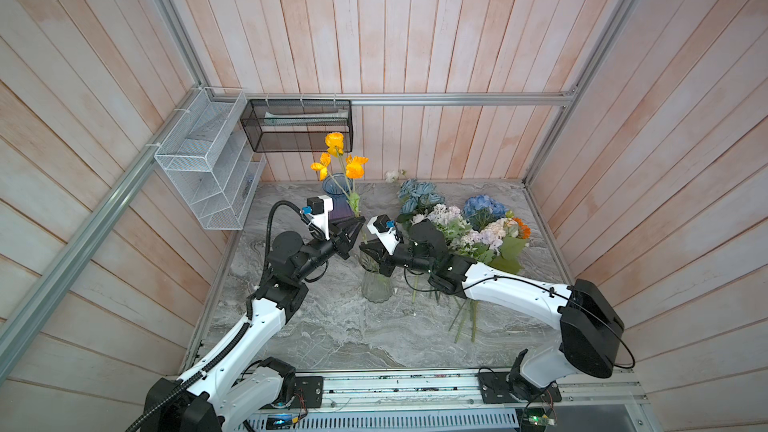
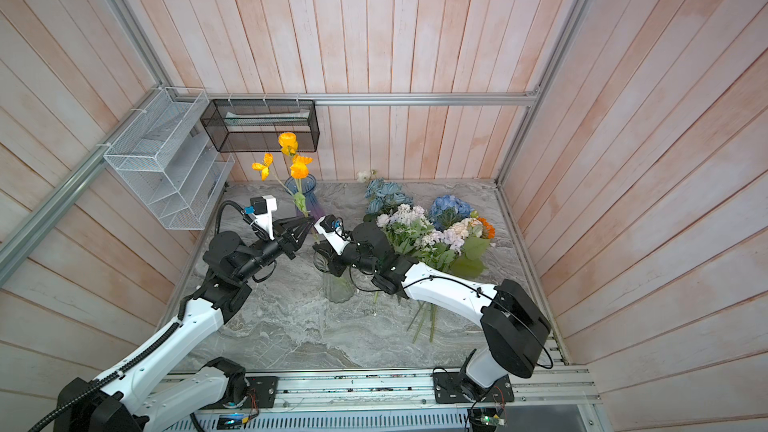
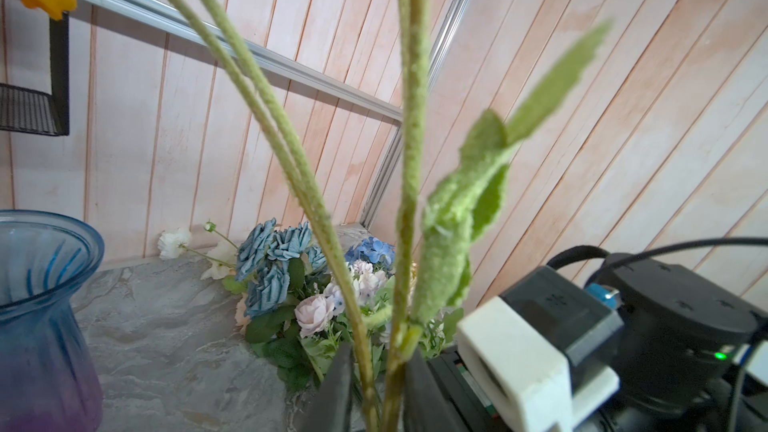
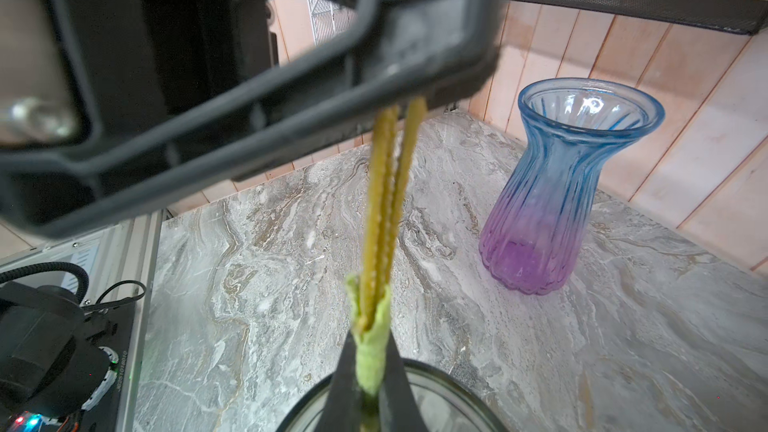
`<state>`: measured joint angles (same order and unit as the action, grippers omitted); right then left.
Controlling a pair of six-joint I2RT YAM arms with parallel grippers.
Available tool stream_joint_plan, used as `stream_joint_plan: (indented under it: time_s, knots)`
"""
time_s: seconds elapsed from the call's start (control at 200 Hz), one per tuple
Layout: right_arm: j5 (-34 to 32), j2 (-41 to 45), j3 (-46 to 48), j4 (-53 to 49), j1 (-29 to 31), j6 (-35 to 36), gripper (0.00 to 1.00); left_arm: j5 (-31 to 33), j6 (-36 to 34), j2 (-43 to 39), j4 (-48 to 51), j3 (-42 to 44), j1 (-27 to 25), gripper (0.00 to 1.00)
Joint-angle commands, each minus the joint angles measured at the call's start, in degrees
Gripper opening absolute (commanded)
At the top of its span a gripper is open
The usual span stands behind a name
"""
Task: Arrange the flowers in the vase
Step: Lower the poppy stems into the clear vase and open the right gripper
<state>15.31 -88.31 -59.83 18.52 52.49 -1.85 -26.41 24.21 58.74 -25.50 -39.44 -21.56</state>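
A bunch of orange poppies (image 1: 345, 160) (image 2: 295, 160) stands upright in the air, gripped by my right arm. My left gripper (image 1: 356, 223) (image 2: 311, 221) (image 3: 378, 396) is closing on its thin green stems (image 3: 409, 184). Just below, my right gripper (image 1: 365, 248) (image 2: 316, 249) (image 4: 370, 392) is shut on the green-wrapped stem base (image 4: 370, 351), right over the mouth of a clear glass vase (image 1: 376, 286) (image 2: 338, 288) (image 4: 461, 388). A blue-to-purple glass vase (image 1: 338, 197) (image 2: 307, 197) (image 4: 557, 201) stands empty behind. The other flowers (image 1: 461, 226) (image 2: 432, 230) (image 3: 291, 284) lie heaped at the right.
A white wire basket (image 1: 203, 160) and a black mesh basket (image 1: 297, 124) hang on the back left walls. White blooms (image 1: 392, 175) lie against the back wall. Loose stems (image 1: 465, 322) stick out toward the front under the right arm. Plank walls close in the marble table (image 1: 332, 334).
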Motion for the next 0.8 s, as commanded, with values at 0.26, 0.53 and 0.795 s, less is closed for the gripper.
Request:
stream_joint_plan:
  time_s: [0.26, 0.53, 0.795]
  knots:
    - [-2.2, 1.9, -0.4, -1.3, 0.4, 0.3, 0.08, 0.5, -0.2, -0.1, 0.2, -1.8, -0.1, 0.0]
    - [-0.7, 10.2, 3.0, -0.1, -2.3, -2.4, 0.5, 6.8, -3.4, -0.4, -0.5, 0.3, -1.8, 0.0]
    - [-4.9, 16.5, 7.7, 0.1, -11.6, -10.1, 0.55, 15.9, -8.0, -0.1, -3.1, 4.0, -8.2, 0.0]
